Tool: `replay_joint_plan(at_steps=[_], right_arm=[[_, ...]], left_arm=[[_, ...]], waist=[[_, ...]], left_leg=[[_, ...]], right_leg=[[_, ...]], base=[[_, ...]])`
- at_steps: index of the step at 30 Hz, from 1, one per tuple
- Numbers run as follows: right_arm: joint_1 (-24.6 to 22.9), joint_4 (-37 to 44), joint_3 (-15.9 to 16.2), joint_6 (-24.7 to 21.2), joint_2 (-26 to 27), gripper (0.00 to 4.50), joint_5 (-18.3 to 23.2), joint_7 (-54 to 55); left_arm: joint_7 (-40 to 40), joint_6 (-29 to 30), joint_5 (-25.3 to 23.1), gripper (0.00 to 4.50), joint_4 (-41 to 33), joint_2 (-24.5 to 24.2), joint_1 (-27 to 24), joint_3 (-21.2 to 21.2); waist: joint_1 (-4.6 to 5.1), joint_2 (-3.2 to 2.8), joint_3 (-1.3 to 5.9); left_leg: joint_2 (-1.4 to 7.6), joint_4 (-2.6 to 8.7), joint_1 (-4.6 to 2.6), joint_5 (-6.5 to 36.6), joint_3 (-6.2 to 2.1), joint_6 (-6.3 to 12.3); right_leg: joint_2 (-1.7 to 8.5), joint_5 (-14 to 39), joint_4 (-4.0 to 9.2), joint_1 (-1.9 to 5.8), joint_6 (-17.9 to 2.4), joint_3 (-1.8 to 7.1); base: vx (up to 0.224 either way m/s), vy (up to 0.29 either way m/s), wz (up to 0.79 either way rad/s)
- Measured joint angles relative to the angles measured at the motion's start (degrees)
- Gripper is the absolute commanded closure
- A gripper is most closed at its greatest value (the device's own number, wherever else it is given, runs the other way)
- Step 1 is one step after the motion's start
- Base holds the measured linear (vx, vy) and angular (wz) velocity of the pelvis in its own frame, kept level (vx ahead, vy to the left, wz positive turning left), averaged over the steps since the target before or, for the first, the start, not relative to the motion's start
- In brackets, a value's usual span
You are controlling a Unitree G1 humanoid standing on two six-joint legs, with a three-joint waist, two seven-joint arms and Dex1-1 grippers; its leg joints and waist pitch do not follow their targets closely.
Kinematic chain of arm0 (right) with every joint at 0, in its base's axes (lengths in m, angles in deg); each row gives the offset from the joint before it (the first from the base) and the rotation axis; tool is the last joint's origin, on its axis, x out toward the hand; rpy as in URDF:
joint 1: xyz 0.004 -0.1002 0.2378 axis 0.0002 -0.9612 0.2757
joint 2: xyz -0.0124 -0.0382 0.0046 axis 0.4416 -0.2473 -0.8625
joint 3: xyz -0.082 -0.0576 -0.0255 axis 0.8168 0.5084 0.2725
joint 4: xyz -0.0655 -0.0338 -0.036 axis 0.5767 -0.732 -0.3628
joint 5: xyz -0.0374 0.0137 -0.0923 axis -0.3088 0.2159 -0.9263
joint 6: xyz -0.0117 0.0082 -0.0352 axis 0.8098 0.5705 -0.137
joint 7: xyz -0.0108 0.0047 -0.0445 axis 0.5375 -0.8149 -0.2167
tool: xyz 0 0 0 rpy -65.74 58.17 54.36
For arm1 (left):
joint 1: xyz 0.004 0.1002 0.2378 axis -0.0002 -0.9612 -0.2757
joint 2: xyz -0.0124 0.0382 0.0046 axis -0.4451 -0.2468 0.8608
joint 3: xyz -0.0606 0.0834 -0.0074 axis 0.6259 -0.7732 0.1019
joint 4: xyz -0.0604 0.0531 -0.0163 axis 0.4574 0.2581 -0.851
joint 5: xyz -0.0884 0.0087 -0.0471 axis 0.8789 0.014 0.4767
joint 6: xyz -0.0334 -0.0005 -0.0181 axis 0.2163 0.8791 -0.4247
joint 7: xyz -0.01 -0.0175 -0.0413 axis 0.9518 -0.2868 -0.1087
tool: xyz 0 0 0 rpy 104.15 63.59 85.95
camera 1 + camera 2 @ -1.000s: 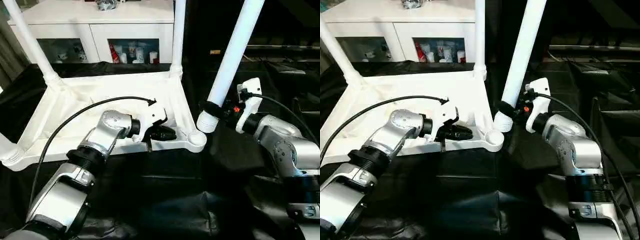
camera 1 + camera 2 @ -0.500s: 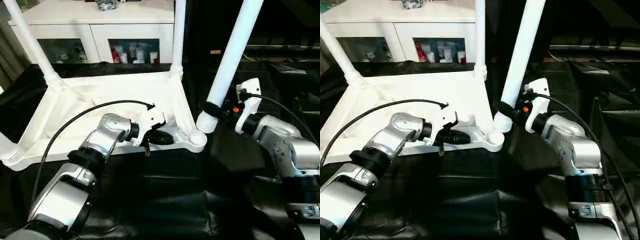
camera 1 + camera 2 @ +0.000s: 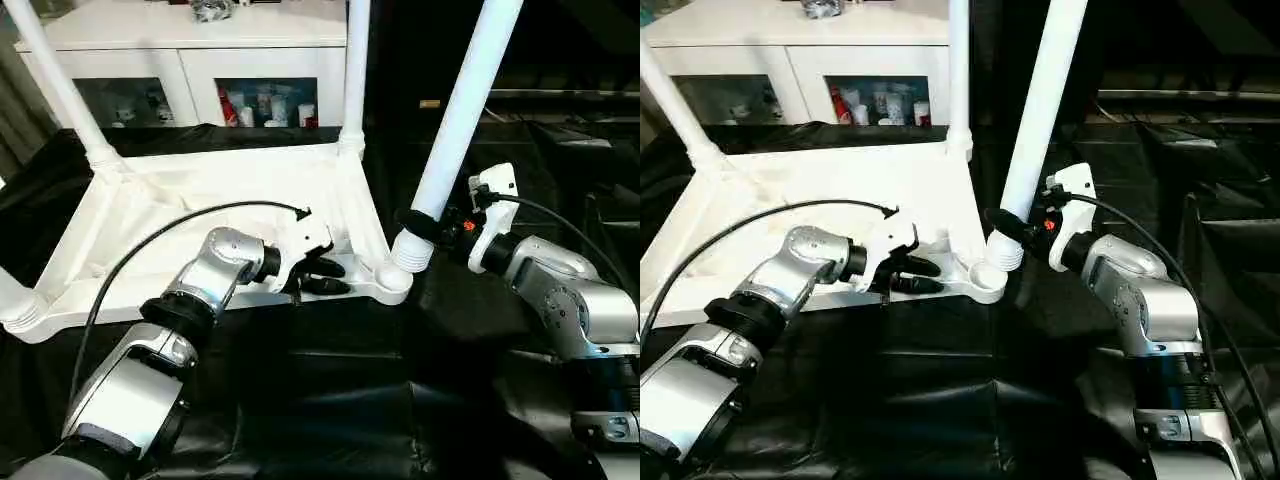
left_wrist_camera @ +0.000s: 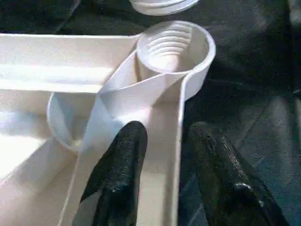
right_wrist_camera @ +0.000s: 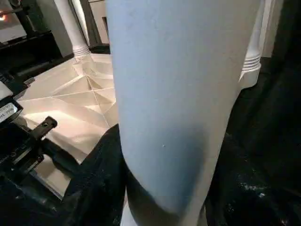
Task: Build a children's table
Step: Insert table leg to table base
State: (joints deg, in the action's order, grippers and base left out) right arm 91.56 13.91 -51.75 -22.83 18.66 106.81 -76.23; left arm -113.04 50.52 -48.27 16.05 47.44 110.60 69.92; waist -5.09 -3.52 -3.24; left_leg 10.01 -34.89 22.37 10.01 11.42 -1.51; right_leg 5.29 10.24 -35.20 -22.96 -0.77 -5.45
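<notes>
We find the black-covered surface (image 3: pixel 330 400) carrying the children's table in an inverted position: the tabletop (image 3: pixel 200 215) lies underside up, with its raised rim standing upward. Behind it stands a white cabinet (image 3: pixel 180 60) with small items behind its glass doors.

Three legs are seated in their corner sockets: the far-left leg (image 3: pixel 60 85), the far-right leg (image 3: pixel 355 60) and a near-left leg (image 3: pixel 15 300), of which only the base shows. The fourth leg (image 3: pixel 460 120) is held by the right gripper (image 3: pixel 425 225), which is clenched around its lower end just above the ribbed collar. Its long axis rises steeply, tilted away to the robot's right at the top.

The one open socket (image 4: pixel 171 47) sits at the near-right corner. It is empty, its inner threads plainly visible. The leg's lower end hangs just beside and slightly above that socket, on the side toward the right arm. In our judgement, the coming move turns on bringing that end over the socket and righting the leg, and the right arm is the one holding it.

The left gripper (image 4: pixel 164 160) straddles the near rim just beside the socket; its fingers (image 4: pixel 122 160) stand apart, one on each side of the rim wall, released rather than pinching.
</notes>
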Motion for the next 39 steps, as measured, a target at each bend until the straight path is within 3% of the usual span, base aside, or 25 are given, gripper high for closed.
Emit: replay_joint_plan(at_steps=[8, 9, 29, 34, 39], right_arm=[[0.0, 0.12, 0.15, -0.17, -0.39, 2.64, 0.0, -0.15], [0.0, 0.12, 0.15, -0.17, -0.47, 2.64, 0.0, -0.21], [-0.04, 0.3, 0.65, -0.26, -0.84, 2.64, -0.16, -0.72], [-0.08, 2.33, 2.22, -2.55, -2.05, 2.64, 0.17, -3.39], [-0.07, 2.27, 4.88, -3.5, -2.44, 2.64, -0.43, -4.41]], left_arm=[[1.21, -1.73, -1.72, 2.35, 3.21, 0.31, 0.01, -0.22], [1.2, -1.87, -1.95, 2.63, 3.26, 0.31, 0.01, -0.22], [-0.8, -3.43, -2.24, 4.13, 6.12, 0.45, 0.62, 0.19], [-2.22, -3.3, -2.32, 4.46, 6.22, 0.47, 0.69, 0.52], [-2.34, -1.78, -2.31, 4.5, 5.44, 1.3, 0.68, 0.74]], waist=[[-0.01, 0.0, 0.0], [-0.01, 0.0, 0.0], [0.01, 0.0, 0.0], [0.12, 0.0, 0.0], [0.03, 0.02, -0.01]], left_leg=[[0.0, 0.0, 0.01, 0.0, 0.0, 0.0], [0.0, 0.0, 0.01, 0.0, 0.0, 0.0], [0.0, 0.01, 0.0, 0.0, 0.0, 0.0], [0.0, 0.04, 0.0, 0.01, 0.01, 0.01], [0.0, 0.1, 0.02, 0.03, 0.02, 0.03]], right_leg=[[0.0, 0.0, 0.03, 0.0, 0.0, 0.0], [0.0, 0.0, 0.03, 0.0, 0.0, 0.0], [0.0, 0.0, 0.04, 0.0, 0.0, 0.0], [0.0, -0.01, 0.1, 0.0, 0.01, 0.0], [0.0, 0.0, 0.18, -0.02, 0.01, 0.0]], base=[[0.0, 0.0, 0.0], [0.0, 0.0, 0.0], [0.0, 0.0, 0.0], [0.0, 0.0, 0.0], [0.0, 0.0, 0.0]])
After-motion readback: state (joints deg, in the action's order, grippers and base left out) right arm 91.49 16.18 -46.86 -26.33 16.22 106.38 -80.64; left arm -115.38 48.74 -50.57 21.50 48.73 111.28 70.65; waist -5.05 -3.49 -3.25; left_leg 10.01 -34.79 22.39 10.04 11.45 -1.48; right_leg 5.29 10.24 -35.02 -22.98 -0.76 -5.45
